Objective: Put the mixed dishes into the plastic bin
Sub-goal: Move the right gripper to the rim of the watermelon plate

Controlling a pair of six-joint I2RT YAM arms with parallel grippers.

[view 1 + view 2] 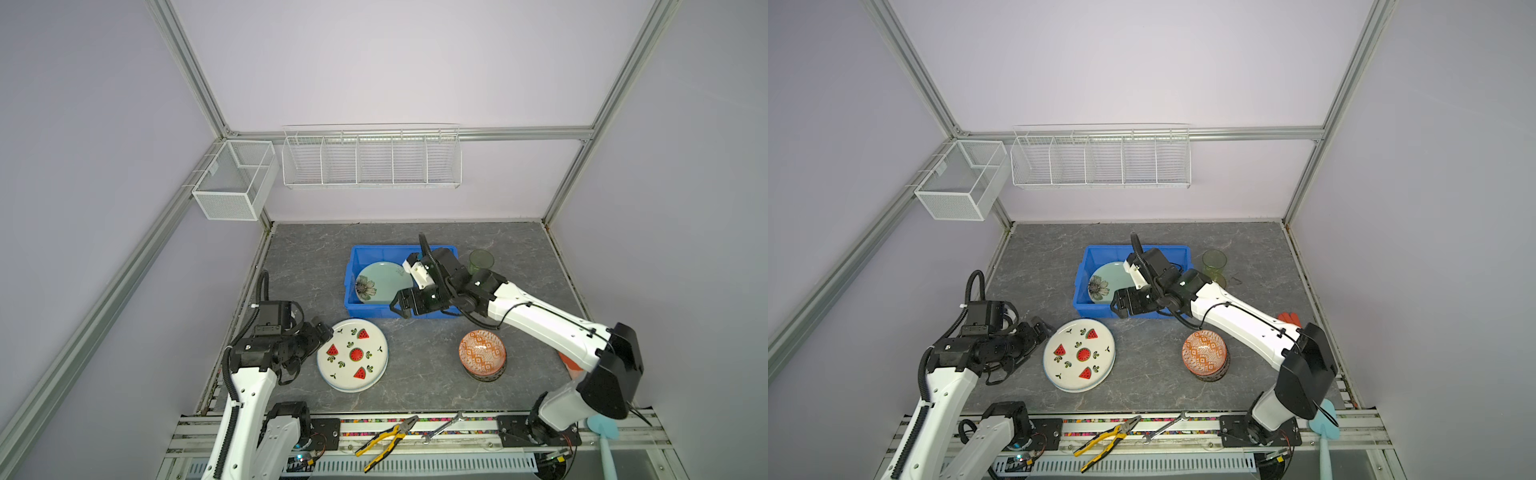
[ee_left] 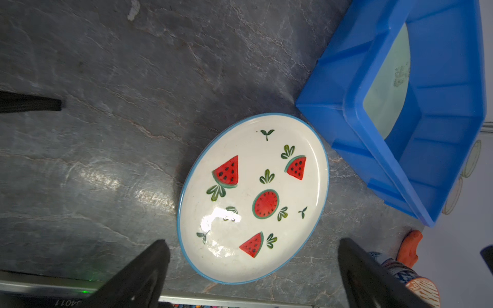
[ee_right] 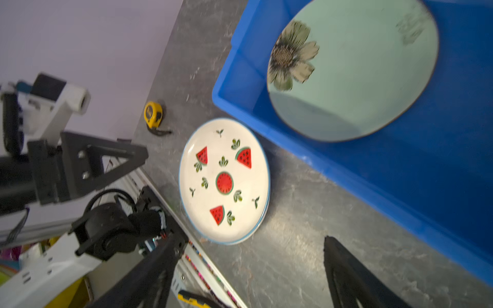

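The right tool [image 1: 399, 308] hangs over the near rim of the plastic bin [image 1: 353, 266], jaws wide apart and empty. Inside the bin the pale green plate [image 1: 380, 282] lies tilted, so that dish looks delivered. In front of the bin the left tool [image 1: 320, 332], also spread and holding nothing, sits beside the watermelon plate [image 1: 352, 355]. I'd say that plate comes next, which calls for closing on its rim.

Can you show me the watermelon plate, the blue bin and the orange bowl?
watermelon plate [image 1: 355, 354]: in a top view, on the round watermelon at its middle.
blue bin [image 1: 368, 311]: in a top view, on its near wall.
orange bowl [image 1: 482, 353]: in a top view, on its patterned middle.
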